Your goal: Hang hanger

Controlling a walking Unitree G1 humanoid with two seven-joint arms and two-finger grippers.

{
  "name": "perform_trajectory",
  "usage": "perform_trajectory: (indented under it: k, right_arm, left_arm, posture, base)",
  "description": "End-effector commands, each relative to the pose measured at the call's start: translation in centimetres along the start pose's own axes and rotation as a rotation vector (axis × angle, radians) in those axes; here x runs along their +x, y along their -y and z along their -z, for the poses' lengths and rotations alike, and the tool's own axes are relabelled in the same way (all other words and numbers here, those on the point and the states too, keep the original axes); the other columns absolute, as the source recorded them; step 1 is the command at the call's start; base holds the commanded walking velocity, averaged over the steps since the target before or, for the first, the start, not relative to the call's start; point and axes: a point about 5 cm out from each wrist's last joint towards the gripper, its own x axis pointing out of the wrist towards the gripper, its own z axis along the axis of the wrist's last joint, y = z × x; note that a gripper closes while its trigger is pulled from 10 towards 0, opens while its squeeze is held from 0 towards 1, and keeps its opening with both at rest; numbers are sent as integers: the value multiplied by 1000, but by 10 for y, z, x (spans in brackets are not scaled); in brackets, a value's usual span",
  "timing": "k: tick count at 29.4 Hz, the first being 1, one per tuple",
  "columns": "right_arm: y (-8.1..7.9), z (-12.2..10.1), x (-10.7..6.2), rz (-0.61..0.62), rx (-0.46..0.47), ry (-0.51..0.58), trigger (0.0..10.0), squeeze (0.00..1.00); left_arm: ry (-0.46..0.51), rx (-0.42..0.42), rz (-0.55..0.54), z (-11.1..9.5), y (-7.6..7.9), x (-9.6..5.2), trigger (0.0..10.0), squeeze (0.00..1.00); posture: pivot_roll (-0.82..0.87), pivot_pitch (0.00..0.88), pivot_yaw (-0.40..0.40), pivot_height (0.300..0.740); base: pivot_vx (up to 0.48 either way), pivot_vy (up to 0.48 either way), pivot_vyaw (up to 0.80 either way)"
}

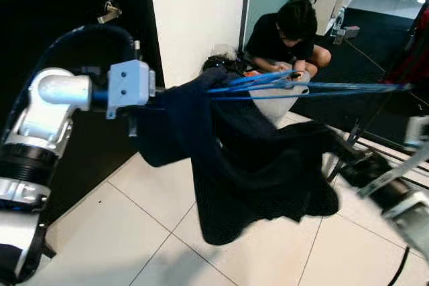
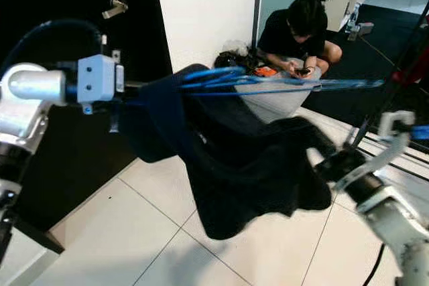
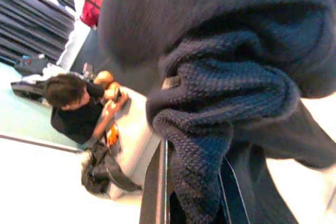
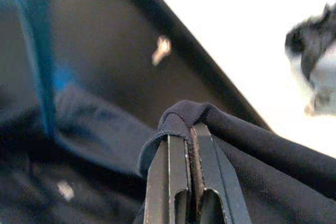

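Note:
A dark navy knit garment (image 1: 255,165) hangs in mid-air between my two arms. A blue hanger sticks out of its top, pointing right and blurred. My left gripper's fingers are buried under the garment's bunched left end (image 3: 226,108), so the cloth hides them. My right gripper (image 1: 348,155) is at the garment's right edge. In the right wrist view it is shut (image 4: 190,135) on a fold of the dark cloth (image 4: 184,114).
A person (image 1: 288,31) sits on the floor just behind the garment, with a light grey seat in front of them. A black door (image 1: 67,5) with a handle stands on the left, a white wall (image 1: 201,11) beside it. A dark rack's legs (image 1: 375,125) stand at right.

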Motion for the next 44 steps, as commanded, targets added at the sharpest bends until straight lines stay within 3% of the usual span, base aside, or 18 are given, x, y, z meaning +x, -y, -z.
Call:
perform_trajectory:
  k: [1,5,11,13,21,30,31,44]
  right_arm:
    - [-1,-11,-2,-25,16,68,0,0]
    - [6,-19,-1,-2,61,151,0,0]
    - [17,-23,-5,49,92,188,0,0]
    - [18,-25,-7,50,95,189,0,0]
    - [17,-31,-8,32,102,193,0,0]
    - [3,-25,-3,-58,95,135,0,0]
    - [-5,-24,-5,-107,83,113,0,0]
    - [-22,-14,-11,-246,64,10,0,0]
  left_arm:
    - [-9,14,3,0,-1,-8,10000,0]
    - [4,32,19,-3,-2,-13,10000,0]
    - [54,26,22,-11,-7,-19,10000,0]
    - [72,33,99,-15,0,-16,10000,0]
    - [25,60,195,-14,9,-14,10000,0]
    - [-86,96,200,1,17,-10,10000,0]
    - [-114,84,167,5,16,-11,10000,0]
    - [-141,81,132,5,10,-16,10000,0]
  posture:
    - [24,48,31,740]
    - [31,47,28,740]
    - [31,47,26,740]
    - [32,47,24,740]
    - [34,43,21,740]
    - [32,41,19,740]
    - [31,44,19,740]
    - [36,46,21,740]
  base:
    - [0,0,0]
    - [0,0,0]
    - [0,0,0]
    - [0,0,0]
    - [0,0,0]
    - [0,0,0]
    - [0,0,0]
    - [0,0,0]
